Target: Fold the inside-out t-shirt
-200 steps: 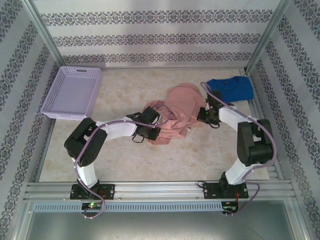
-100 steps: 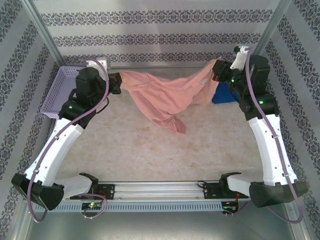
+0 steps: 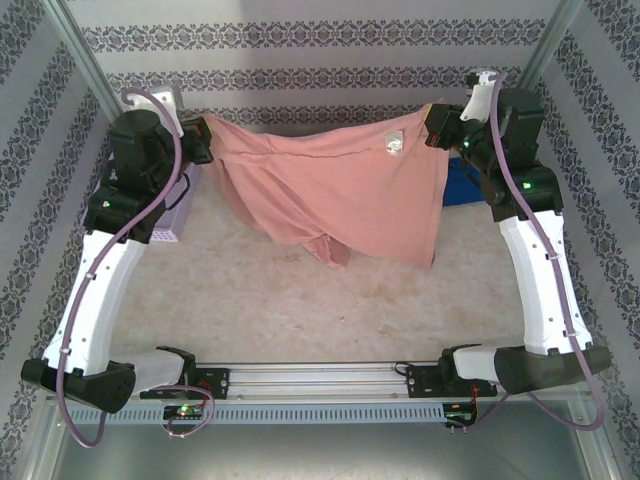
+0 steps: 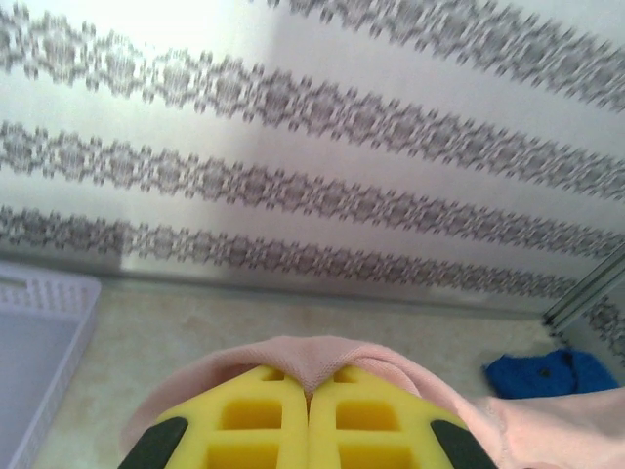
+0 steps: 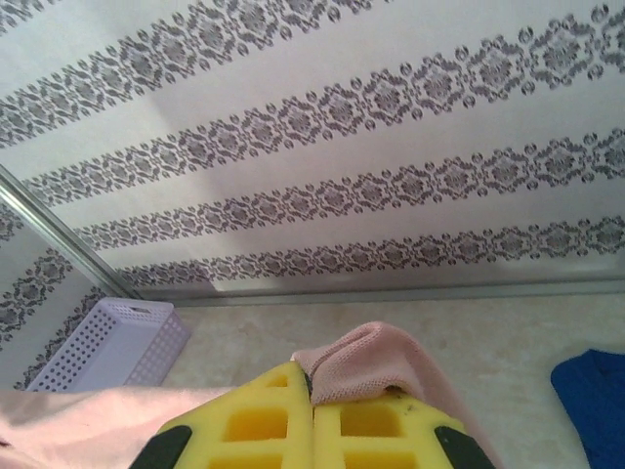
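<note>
The inside-out t-shirt hangs spread across the upper middle of the overhead frame, sagging between the two arms, its lower edge drooping above the table. The left gripper, at upper left, is clamped tight on one pink edge. The right gripper, at upper right, pinches the other edge, a fold of cloth bulging above its yellow pads. A small pale label shows near the upper right corner of the cloth. The blue t-shirt peeks out behind the cloth at right, and the lilac basket at left.
</note>
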